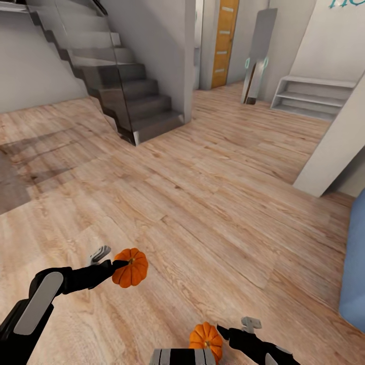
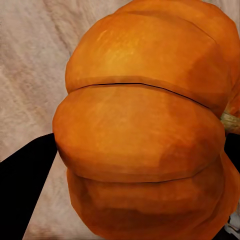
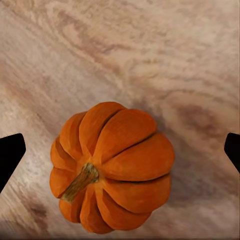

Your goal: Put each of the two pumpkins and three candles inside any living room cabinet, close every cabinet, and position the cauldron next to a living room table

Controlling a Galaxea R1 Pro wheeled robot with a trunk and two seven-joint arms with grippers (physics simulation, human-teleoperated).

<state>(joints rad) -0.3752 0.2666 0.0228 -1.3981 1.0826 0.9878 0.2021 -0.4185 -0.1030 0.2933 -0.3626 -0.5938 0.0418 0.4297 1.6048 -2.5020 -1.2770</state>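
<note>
Two ribbed orange pumpkins: left gripper [image 1: 120, 264] clamps one [image 1: 131, 267] at lower left — right gripper [image 3: 120, 150], spread wide, straddles the other [image 3: 112, 167].

bright, even light | soft shadows | slightly blurry render

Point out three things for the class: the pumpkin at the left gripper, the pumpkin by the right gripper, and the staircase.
Left pumpkin [image 1: 131, 268], head view, on its ribbed side.
Right pumpkin [image 3: 117, 165], right wrist view, on a rib beside its stem.
Staircase [image 1: 137, 99], head view, on a lower grey step.
</note>
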